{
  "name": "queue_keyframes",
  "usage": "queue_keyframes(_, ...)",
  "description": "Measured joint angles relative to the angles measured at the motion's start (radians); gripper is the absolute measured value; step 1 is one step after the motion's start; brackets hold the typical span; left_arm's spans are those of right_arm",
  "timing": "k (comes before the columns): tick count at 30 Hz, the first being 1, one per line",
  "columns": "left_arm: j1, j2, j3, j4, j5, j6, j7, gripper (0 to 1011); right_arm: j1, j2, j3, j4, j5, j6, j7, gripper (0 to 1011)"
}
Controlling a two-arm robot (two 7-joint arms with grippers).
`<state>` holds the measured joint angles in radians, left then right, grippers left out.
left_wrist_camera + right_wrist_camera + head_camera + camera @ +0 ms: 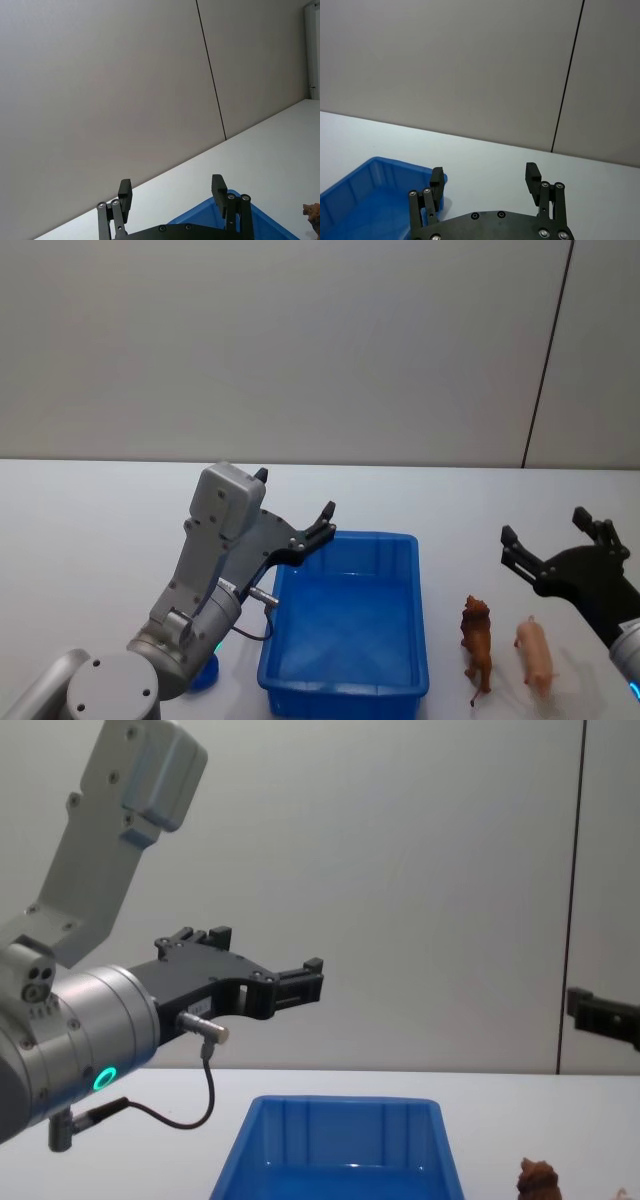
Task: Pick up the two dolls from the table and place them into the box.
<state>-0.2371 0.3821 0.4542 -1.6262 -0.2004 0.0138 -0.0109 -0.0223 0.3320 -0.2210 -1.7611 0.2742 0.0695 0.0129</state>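
The blue box stands on the white table just in front of me, with nothing in it. Right of it stand the two dolls, a reddish-brown one and a pale pink one. My left gripper hangs open above the box's far left corner, holding nothing. My right gripper is open in the air, above and behind the dolls. The left wrist view shows the left gripper, a box corner and the brown doll. The right wrist view shows the right gripper beside the box.
A plain grey wall with a dark vertical seam rises behind the table. A small blue round object lies by the box's near left corner, under my left arm. A thin cable loops off the left wrist.
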Motion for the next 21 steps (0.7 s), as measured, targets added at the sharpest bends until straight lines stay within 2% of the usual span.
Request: queue_keyframes(21,0.000,0.000,0.000,0.000,0.000,0.000,0.000,1002,-0.050,-0.027,-0.015,-0.013,-0.026,0.175,-0.129,1001)
